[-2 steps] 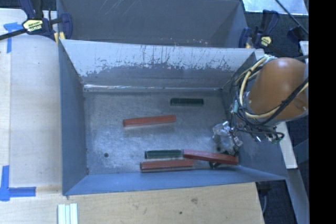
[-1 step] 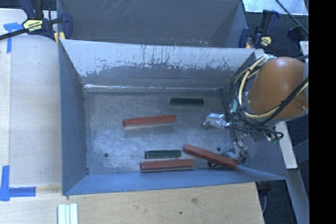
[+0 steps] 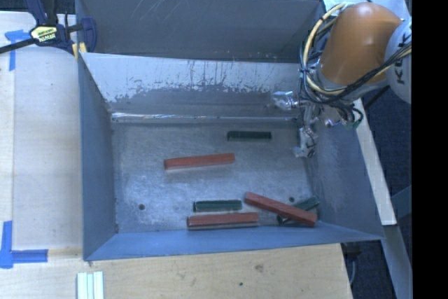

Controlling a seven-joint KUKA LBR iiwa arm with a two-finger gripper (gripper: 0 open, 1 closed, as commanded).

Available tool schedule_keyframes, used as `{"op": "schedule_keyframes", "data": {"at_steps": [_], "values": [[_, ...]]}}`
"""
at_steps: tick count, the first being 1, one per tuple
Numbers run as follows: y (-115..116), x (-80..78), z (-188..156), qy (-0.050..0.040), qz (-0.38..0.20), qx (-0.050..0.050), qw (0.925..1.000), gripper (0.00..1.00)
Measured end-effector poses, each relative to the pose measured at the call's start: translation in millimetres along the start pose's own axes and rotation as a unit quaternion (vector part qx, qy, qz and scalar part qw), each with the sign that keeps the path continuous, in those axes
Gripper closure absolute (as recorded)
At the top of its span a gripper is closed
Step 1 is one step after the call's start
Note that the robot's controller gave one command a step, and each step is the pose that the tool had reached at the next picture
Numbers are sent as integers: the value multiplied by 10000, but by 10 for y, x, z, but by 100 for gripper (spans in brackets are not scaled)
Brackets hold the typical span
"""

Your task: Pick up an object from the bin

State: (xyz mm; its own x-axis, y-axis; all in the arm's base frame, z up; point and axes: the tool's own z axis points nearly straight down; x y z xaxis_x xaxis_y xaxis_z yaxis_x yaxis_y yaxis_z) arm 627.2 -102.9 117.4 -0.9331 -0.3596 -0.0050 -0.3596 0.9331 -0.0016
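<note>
**Bin point(image 3: 98, 171), read from the near side outward.** At 6 o'clock a flat red-brown bar point(image 3: 222, 220) is laid, with a short dark green bar point(image 3: 217, 206) just beyond it. At 4 o'clock a tilted red-brown bar point(image 3: 280, 210) is set against a dark green piece point(image 3: 306, 205) (its shape is partly hidden). Near the centre a lone red-brown bar point(image 3: 199, 162) is seen. Farther out, at 1 o'clock, a slim dark green bar point(image 3: 248, 136) is found. The gripper point(image 3: 305, 148) is placed near it, at 2 o'clock. Nothing is seen held, and whether the gripper is parted or closed cannot be told. The approach step is judged to be in hand. Alignment over one bar and a descent are called for next.
</note>
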Motion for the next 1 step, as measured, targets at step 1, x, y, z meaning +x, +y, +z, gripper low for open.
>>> {"op": "schedule_keyframes", "data": {"at_steps": [1], "values": [[394, -60, 492, 23, -603, -19, 9982, 0]]}}
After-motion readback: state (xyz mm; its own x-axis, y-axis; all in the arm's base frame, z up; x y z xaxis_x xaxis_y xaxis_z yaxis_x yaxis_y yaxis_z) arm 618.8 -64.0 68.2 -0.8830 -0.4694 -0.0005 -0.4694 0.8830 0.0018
